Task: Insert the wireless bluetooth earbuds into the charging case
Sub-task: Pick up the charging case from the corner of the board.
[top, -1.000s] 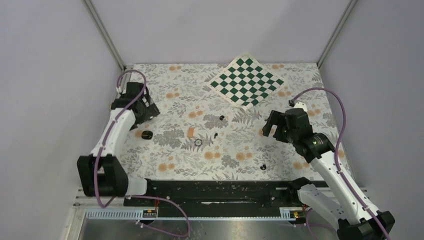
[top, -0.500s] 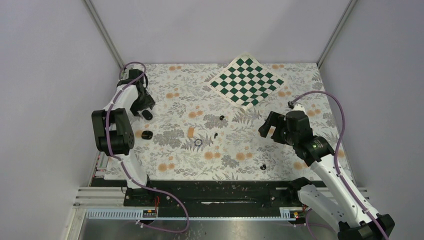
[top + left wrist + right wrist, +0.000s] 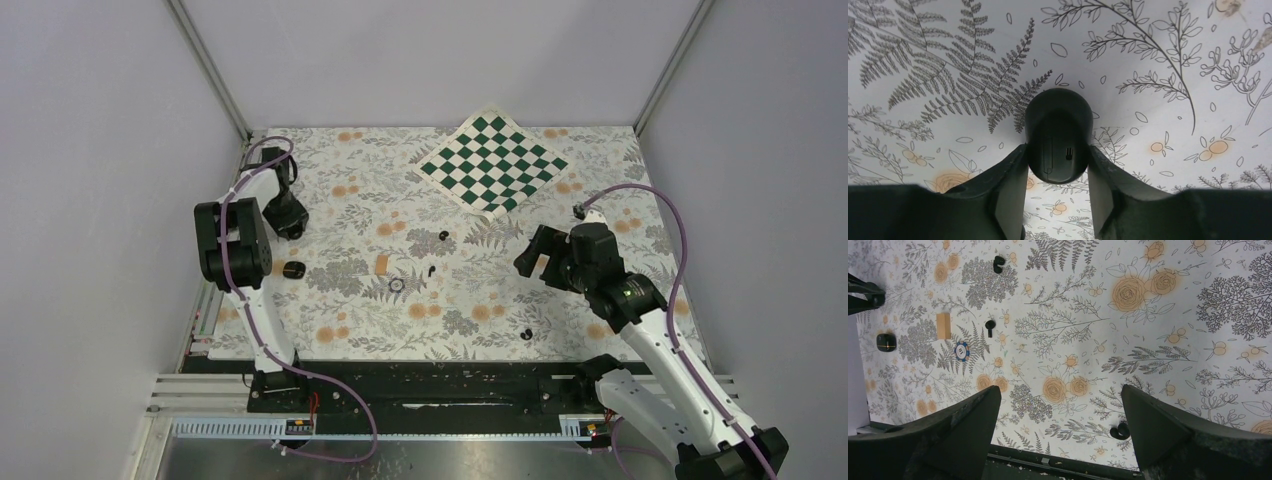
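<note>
Since a second ago the left arm has reached down, and the left gripper (image 3: 1057, 150) has squeezed in. Now it pinches a black round thing (image 3: 1055, 112) by its sides, at the far left of the flowery cloth (image 3: 340, 200). That thing is smooth, so it could pop out if the squeeze is off-centre. It might be a case too, but I cannot tell from here. Near it, closer to the arm bases, lies the one charging case (image 3: 293, 269), with nothing touching it. Next I count one tan strip (image 3: 385, 263), one poker chip and three tiny black bits (image 3: 443, 235) (image 3: 432, 270) (image 3: 526, 334). Two of these should be the earbuds. They are smaller than a finger, so a clumsy grab could flick them away. At the back lies one checkered mat (image 3: 492, 163). The right gripper (image 3: 1059, 390) hangs spread wide, holding nothing.
</note>
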Controlling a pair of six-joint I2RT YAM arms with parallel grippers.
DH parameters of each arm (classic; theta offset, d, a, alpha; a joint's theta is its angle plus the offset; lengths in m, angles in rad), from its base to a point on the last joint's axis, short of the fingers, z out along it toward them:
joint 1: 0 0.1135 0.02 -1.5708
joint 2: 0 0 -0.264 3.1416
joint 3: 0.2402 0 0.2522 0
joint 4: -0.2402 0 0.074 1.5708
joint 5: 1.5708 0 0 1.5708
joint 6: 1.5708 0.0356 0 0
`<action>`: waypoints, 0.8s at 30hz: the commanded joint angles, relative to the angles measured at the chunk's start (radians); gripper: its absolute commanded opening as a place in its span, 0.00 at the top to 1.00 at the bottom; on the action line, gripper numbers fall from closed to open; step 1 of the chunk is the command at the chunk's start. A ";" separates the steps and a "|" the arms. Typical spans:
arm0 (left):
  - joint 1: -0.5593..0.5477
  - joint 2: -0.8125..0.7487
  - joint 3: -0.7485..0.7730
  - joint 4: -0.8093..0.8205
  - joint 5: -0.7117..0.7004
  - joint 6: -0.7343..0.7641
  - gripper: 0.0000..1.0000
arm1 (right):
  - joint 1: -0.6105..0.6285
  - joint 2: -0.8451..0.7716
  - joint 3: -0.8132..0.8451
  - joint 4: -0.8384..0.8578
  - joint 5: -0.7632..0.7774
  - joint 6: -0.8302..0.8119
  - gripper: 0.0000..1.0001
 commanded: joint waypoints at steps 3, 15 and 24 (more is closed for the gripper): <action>0.015 0.013 0.034 0.024 0.042 0.002 0.71 | 0.007 -0.022 -0.006 0.014 -0.009 0.017 0.01; -0.350 -0.355 -0.106 -0.015 0.235 0.130 0.71 | 0.006 0.004 -0.013 0.059 -0.081 0.101 0.01; -0.795 -0.485 -0.125 0.039 0.400 0.023 0.67 | 0.007 -0.032 -0.136 0.278 -0.196 0.294 0.11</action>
